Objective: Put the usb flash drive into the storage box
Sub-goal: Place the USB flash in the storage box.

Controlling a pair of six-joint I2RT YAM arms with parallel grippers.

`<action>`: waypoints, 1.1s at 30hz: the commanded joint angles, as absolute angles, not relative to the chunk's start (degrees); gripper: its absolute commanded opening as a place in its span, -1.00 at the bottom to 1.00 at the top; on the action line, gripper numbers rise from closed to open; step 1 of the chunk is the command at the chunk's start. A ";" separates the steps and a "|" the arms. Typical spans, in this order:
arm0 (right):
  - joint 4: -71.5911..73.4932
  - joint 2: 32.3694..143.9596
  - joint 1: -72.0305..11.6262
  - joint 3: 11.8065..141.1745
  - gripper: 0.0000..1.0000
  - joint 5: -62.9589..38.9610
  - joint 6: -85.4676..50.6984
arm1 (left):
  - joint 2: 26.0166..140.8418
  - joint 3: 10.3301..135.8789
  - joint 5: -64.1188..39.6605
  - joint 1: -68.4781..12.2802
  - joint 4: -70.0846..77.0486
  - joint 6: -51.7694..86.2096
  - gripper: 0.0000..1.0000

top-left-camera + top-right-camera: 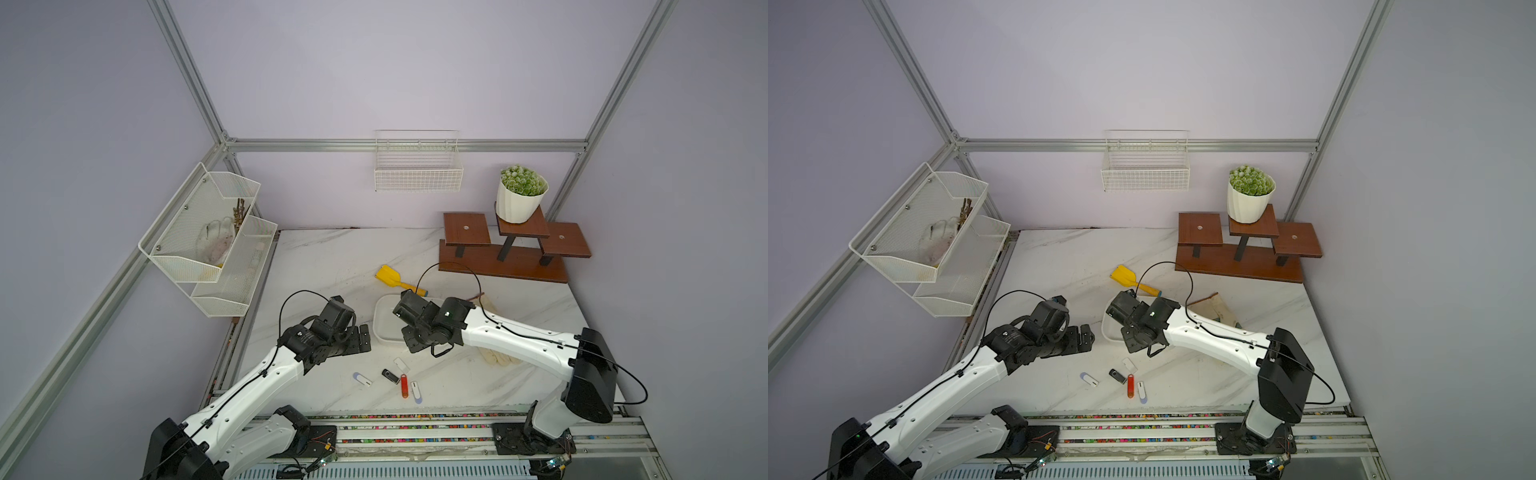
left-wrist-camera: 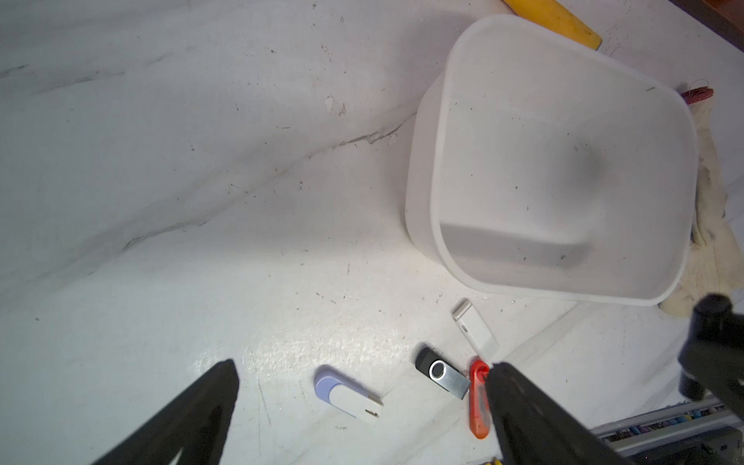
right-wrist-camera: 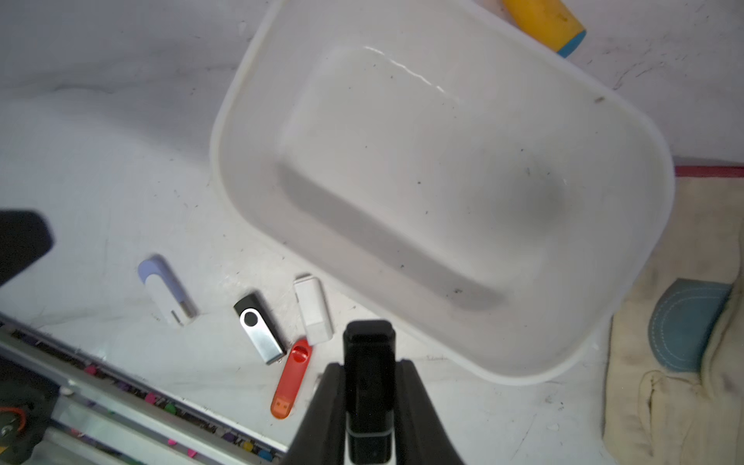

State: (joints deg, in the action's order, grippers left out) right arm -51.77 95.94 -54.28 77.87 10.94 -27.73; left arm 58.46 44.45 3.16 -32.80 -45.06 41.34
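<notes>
My right gripper (image 3: pixel 369 374) pinches the black drive (image 3: pixel 368 338) tight between its two sides. Only the right wrist view shows this; in both top views the arm hides the drive. The drive hangs off the table (image 3: pixel 120 161), close to the rim of the box (image 3: pixel 225 133). I cannot tell if it is over the box or just beside it. The box floor shows only dark specks and a shadow (it looks a bit dirty). In a top view the arm covers much of the box (image 1: pixel 379 322).

Near the box lie a white drive (image 3: pixel 313 308), a black and silver drive (image 3: pixel 259 326), a red drive (image 3: pixel 292 378) and a blue and white drive (image 3: pixel 165 290). One more pale drive (image 1: pixel 416 390) shows only in the top views.

My left gripper (image 2: pixel 362 364) hangs spread wide above them. In the left wrist view one finger (image 2: pixel 523 410) hides part of the red drive.

A glove (image 3: pixel 664 422) lies just beside the box, and a yellow shovel (image 1: pixel 390 276) lies behind it. The side basket (image 1: pixel 178 232) holds something pale and something brown, too small to make out.
</notes>
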 commanded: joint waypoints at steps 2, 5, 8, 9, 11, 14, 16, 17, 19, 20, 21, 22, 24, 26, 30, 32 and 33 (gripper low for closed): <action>-47.91 102.10 -50.29 78.67 -0.87 10.22 -24.05 | 57.17 44.43 3.05 -34.50 -47.03 40.55 1.00; -45.49 105.92 -48.64 79.92 -0.90 9.27 -22.33 | 58.24 44.79 3.16 -36.49 -47.81 40.46 1.00; -44.96 109.05 -47.23 82.07 -0.92 8.96 -20.65 | 60.89 45.94 3.81 -39.46 -48.89 40.14 1.00; -44.93 109.68 -46.91 82.53 -0.93 8.81 -20.21 | 61.83 46.41 4.10 -40.30 -49.37 40.17 1.00; -44.27 110.77 -46.11 83.28 -0.93 8.53 -19.57 | 64.14 47.27 4.90 -42.28 -50.21 39.93 1.00; -43.75 112.40 -44.77 83.84 -0.93 7.51 -18.65 | 67.10 48.56 5.85 -45.25 -51.09 39.56 1.00; -43.43 113.49 -44.43 84.03 -0.93 7.36 -17.83 | 68.97 49.60 7.17 -47.50 -51.82 39.46 1.00; -43.33 114.03 -44.33 84.22 -0.93 7.28 -17.55 | 70.05 50.10 7.61 -48.37 -52.19 39.39 1.00; -42.99 114.64 -44.12 84.24 -0.89 6.96 -17.16 | 71.80 50.91 8.27 -49.64 -53.01 39.27 1.00; -42.81 114.83 -44.08 84.25 -0.84 6.98 -17.14 | 72.77 51.34 8.86 -50.19 -53.66 39.53 1.00; -42.69 114.86 -43.95 84.18 -0.81 6.99 -17.09 | 73.50 51.63 9.09 -50.56 -54.06 39.64 1.00; -42.48 114.79 -43.91 84.14 -0.78 6.97 -16.97 | 74.18 52.00 9.34 -51.08 -54.43 39.64 1.00; -42.41 114.79 -43.60 84.05 -0.72 7.08 -16.80 | 75.38 52.59 10.15 -51.98 -55.08 40.02 1.00; -42.32 114.79 -43.35 84.08 -0.57 7.10 -16.70 | 76.22 52.73 10.46 -52.57 -55.28 40.17 1.00; -42.28 114.56 -43.00 83.79 -0.38 6.90 -16.45 | 77.40 53.47 13.15 -54.51 -55.18 38.72 1.00; -42.28 114.78 -42.73 83.60 -0.24 6.94 -16.36 | 78.23 53.62 14.66 -55.13 -54.98 38.61 1.00; -42.28 114.89 -42.64 83.63 -0.21 6.83 -16.36 | 78.62 53.57 14.64 -55.28 -54.65 38.38 1.00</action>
